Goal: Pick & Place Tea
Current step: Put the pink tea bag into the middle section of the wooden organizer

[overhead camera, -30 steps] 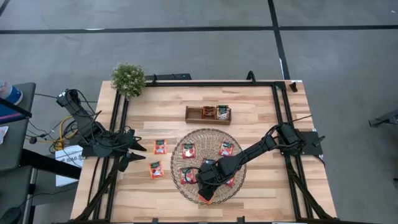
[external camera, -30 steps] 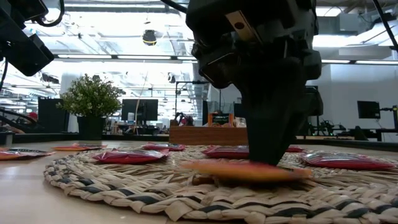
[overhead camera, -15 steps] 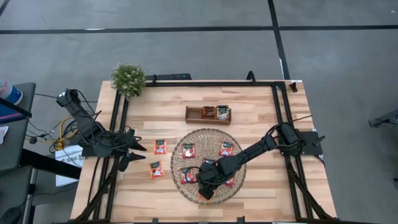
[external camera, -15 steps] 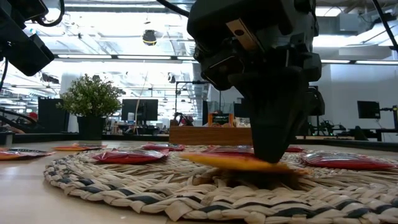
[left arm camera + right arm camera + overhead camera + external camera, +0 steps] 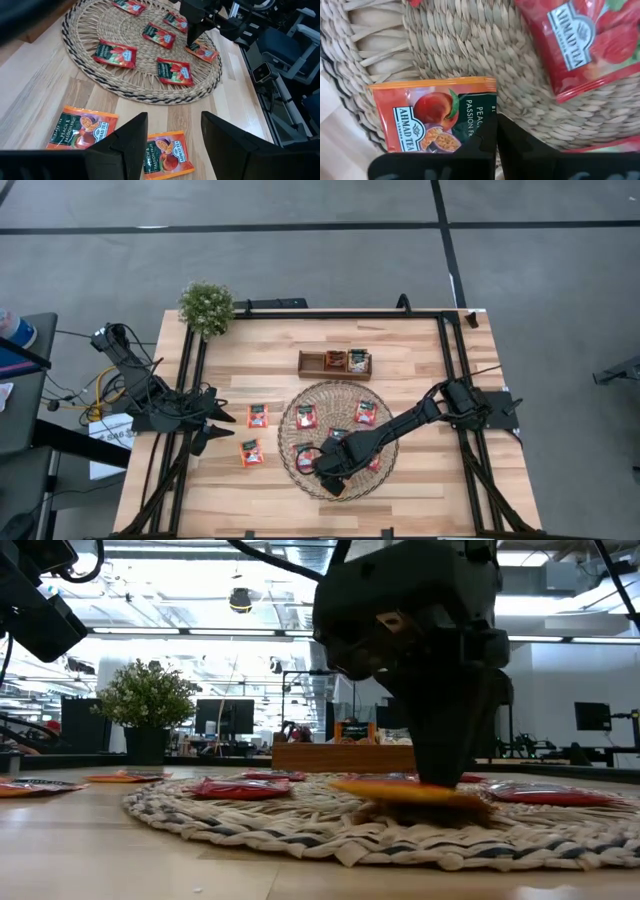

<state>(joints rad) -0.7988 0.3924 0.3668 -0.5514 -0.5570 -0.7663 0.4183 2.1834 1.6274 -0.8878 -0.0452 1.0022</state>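
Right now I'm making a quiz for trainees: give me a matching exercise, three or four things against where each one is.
Things:
1. orange sachet
2. right gripper
3. left gripper
4. plant

Places:
A. far left corner of the table
B. open, over two sachets off the mat
C. shut on a sachet at the mat's near edge
D. pinched, on the mat

Pairs: 1-D, 2-C, 3-B, 4-A

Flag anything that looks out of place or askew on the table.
The woven mat has shifted since a second ago, dragged along as the right gripper, shut on an orange sachet, pulls it. Two orange sachets lie off the mat on bare wood.
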